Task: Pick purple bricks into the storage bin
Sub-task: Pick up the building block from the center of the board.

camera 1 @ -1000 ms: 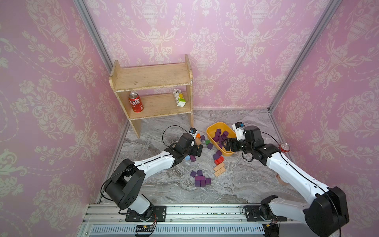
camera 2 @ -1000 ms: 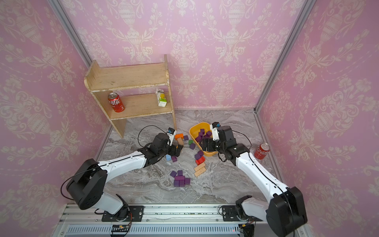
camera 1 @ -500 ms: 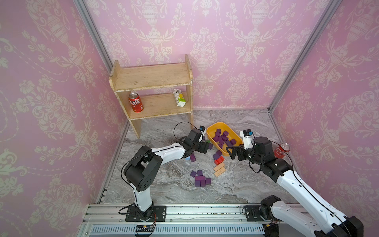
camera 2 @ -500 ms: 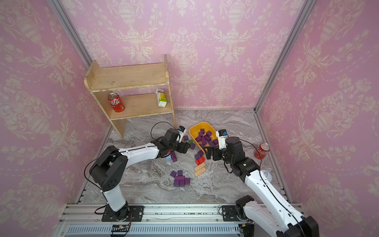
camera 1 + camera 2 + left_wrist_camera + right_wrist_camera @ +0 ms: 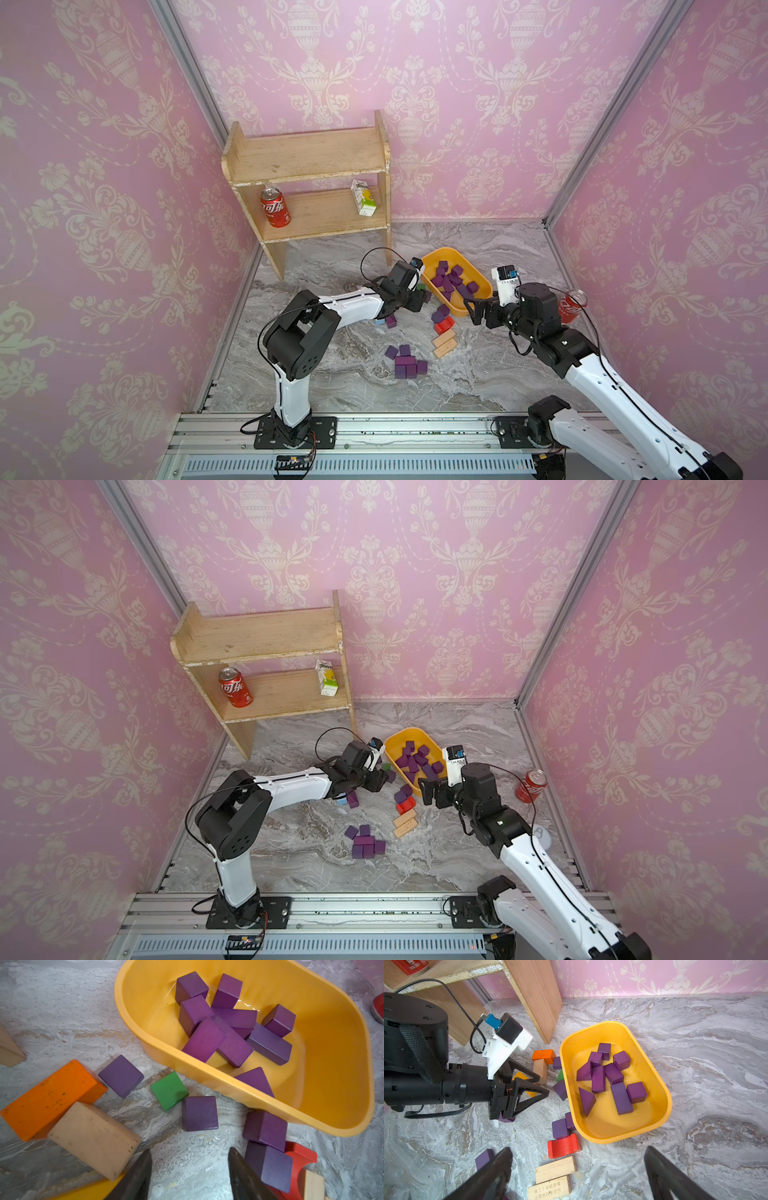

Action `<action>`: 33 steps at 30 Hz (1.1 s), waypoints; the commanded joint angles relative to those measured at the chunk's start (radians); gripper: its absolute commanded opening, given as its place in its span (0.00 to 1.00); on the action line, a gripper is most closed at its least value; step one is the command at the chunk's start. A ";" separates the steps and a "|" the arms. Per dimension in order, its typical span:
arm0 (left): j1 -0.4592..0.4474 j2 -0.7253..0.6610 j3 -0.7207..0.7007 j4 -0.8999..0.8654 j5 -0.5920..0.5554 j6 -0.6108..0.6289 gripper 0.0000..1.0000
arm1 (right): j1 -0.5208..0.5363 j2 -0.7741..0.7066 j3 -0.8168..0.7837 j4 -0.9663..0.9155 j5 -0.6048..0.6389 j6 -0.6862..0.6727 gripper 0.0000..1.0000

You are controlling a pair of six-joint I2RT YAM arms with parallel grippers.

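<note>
Grey marbled worktop (image 5: 478, 374) carrying a wooden shelf (image 5: 307, 156) at the back, the storage bin (image 5: 438, 254) near centre, loose purple bricks (image 5: 405, 368) before and beside it, a red block (image 5: 444, 324), two tan blocks (image 5: 444, 347), and a red can (image 5: 572, 306) towards the right wall.

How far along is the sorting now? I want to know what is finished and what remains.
Done: about ten purple bricks lie in the storage bin. In hand: nothing; the left end effector and right end effector are both open and empty. Left: a cluster apart from the bin, plus several loose ones beside it.
</note>
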 commanded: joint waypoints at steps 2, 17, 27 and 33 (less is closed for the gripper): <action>-0.013 0.026 0.045 -0.026 0.017 0.000 0.59 | -0.005 -0.003 -0.014 0.008 0.036 -0.013 1.00; -0.023 0.096 0.096 -0.038 0.031 -0.005 0.51 | -0.005 0.008 -0.010 -0.008 0.089 0.001 1.00; -0.033 0.121 0.114 -0.043 0.021 -0.004 0.47 | -0.004 0.015 -0.014 -0.006 0.095 0.008 1.00; -0.035 0.138 0.128 -0.047 0.011 0.002 0.46 | -0.005 0.014 -0.014 -0.009 0.098 0.007 1.00</action>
